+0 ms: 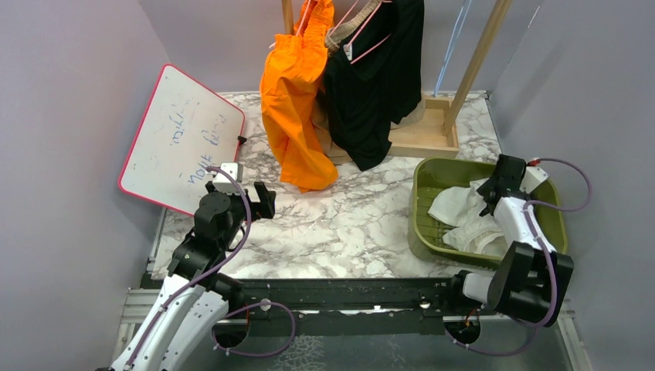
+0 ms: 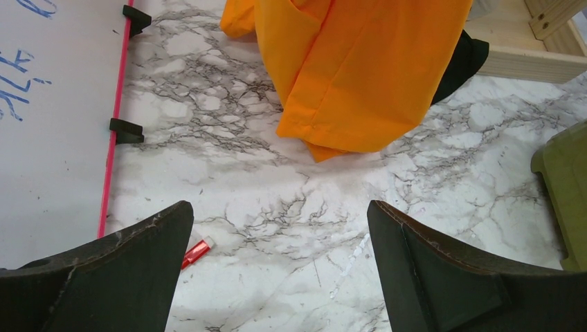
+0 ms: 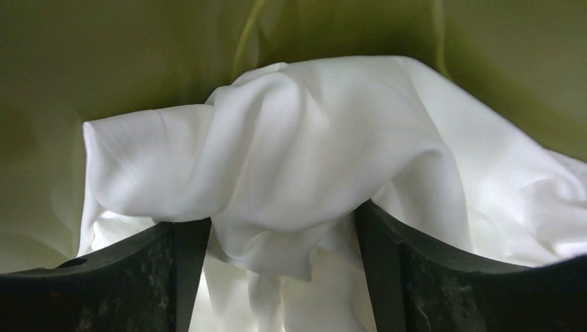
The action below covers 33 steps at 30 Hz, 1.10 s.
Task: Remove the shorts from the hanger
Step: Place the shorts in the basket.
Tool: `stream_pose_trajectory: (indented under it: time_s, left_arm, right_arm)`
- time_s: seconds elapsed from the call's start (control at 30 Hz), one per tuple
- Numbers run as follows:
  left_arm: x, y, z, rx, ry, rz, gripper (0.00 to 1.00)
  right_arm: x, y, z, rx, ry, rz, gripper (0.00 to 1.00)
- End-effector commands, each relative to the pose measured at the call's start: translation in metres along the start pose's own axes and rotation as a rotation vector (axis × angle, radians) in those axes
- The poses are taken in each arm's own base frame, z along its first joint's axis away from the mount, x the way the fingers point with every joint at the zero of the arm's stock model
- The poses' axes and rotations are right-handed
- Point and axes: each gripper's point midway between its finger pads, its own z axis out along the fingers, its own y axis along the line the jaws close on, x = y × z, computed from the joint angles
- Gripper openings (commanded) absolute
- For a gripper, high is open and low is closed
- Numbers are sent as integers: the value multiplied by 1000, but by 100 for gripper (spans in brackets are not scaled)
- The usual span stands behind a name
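**Top view.** At the far edge of the marble table (image 1: 347, 224), orange shorts (image 1: 297, 100) and black shorts (image 1: 375, 85) hanging side by side on a wooden rack (image 1: 425, 135), a pink hanger (image 1: 369, 46) showing at the black pair, hems down on the surface. Between them a sliver of tan cloth, too hidden to name. White shorts (image 1: 463, 216) heaped in the green bin (image 1: 421, 178) by the right edge, probably the drop-off place. Whiteboard (image 1: 181, 135) leaning at the left edge.

**Left wrist view.** Left gripper (image 2: 280, 228) empty, fingers apart, aimed at the orange hem, likely the next pair to pull. Only bare marble between. Red marker (image 2: 197, 250) beside the whiteboard, clear of that path.

**Right wrist view.** Right gripper (image 3: 284, 228) low in the bin, fingers apart, white fabric bunched between them, apparently not pinched.
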Motion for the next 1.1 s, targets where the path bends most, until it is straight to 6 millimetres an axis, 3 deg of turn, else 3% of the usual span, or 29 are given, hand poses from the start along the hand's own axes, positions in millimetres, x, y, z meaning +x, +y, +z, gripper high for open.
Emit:
stream_pose_trajectory:
  time_s: [0.0, 0.17, 0.33, 0.47, 0.6, 0.73, 0.93, 1.07]
  left_arm:
    - [-10, -4, -1, 20, -30, 1, 99]
    - [-12, -2, -3, 11, -41, 0, 99]
    - [-17, 1, -6, -6, -66, -3, 99]
    - [-21, 6, -9, -30, -85, -6, 99]
    - [-24, 12, -11, -65, -100, -10, 99]
    - [-25, 15, -12, -81, -103, -11, 99]
    - [-24, 13, -12, -70, -101, -14, 99]
    - [-24, 10, -11, -55, -96, -13, 99]
  right_arm:
    - [-48, 0, -31, -32, -109, 27, 81]
    - [-85, 25, -87, -289, -202, -23, 95]
    - [-90, 46, -151, -581, -263, -77, 97]
    - [-77, 70, -203, -862, -228, -83, 95]
    - [-46, 99, -267, -1265, -105, -182, 91]
    - [-19, 102, -321, -1578, 40, -230, 87]
    - [-13, 104, -353, -1734, 110, -300, 86]
    - [-7, 114, -363, -1732, 137, -361, 86]
